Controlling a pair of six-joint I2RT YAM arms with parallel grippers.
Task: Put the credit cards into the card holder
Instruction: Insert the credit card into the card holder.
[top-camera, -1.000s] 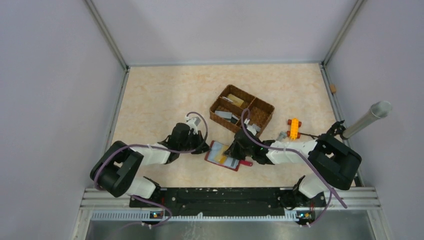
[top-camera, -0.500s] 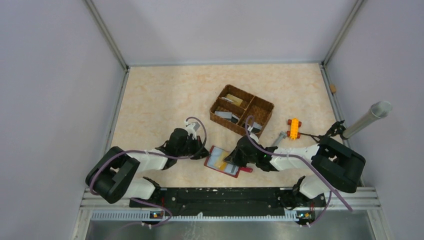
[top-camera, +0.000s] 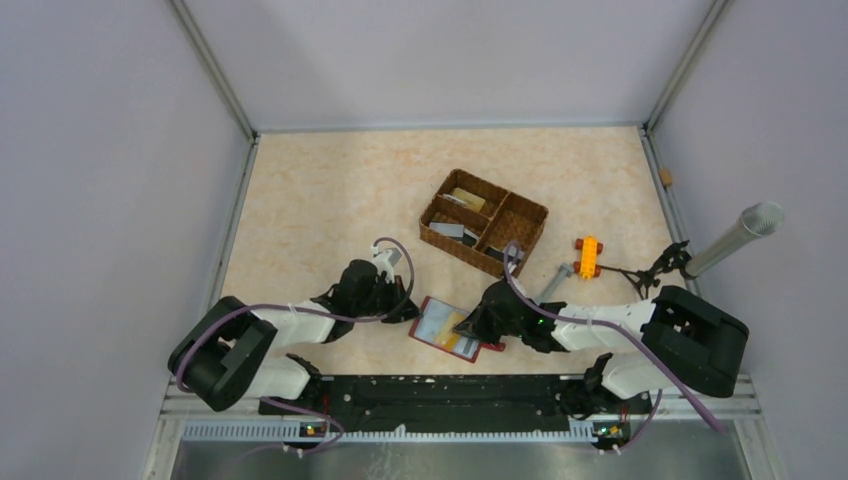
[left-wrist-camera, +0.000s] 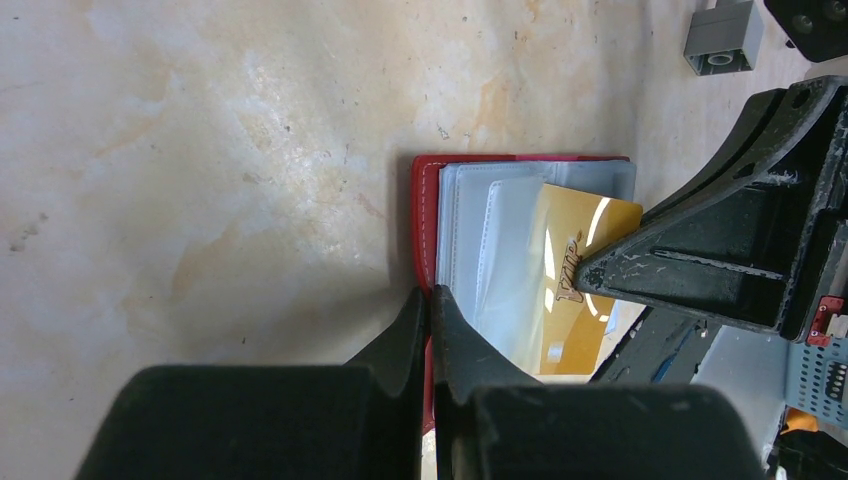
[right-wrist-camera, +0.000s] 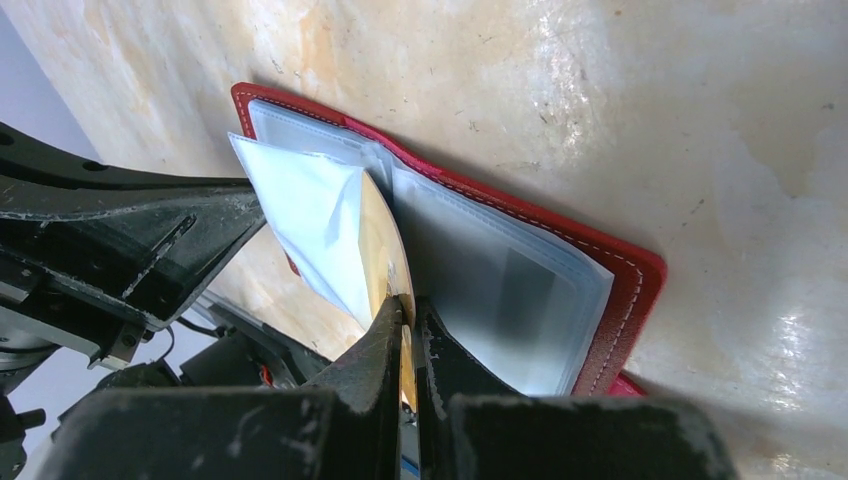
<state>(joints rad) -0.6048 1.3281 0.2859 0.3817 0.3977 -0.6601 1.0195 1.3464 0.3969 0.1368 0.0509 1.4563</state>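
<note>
Top view: the dark red leather-like folding card holder (top-camera: 440, 332) lies open on the desk (top-camera: 320, 200) btwn your left hand (top-camera: 408, 312) and right hand (top-camera: 468, 325). Left wrist: left hand closed, tips on the holder's red edge, prob. pinning it. Right wrist: right hand pinches a gold-tan plastic credit card (right-wrist-camera: 385, 250), partly in a clear pocket (right-wrist-camera: 500, 290). Step looks like insertion; next you'd push deeper, then let go.
</note>
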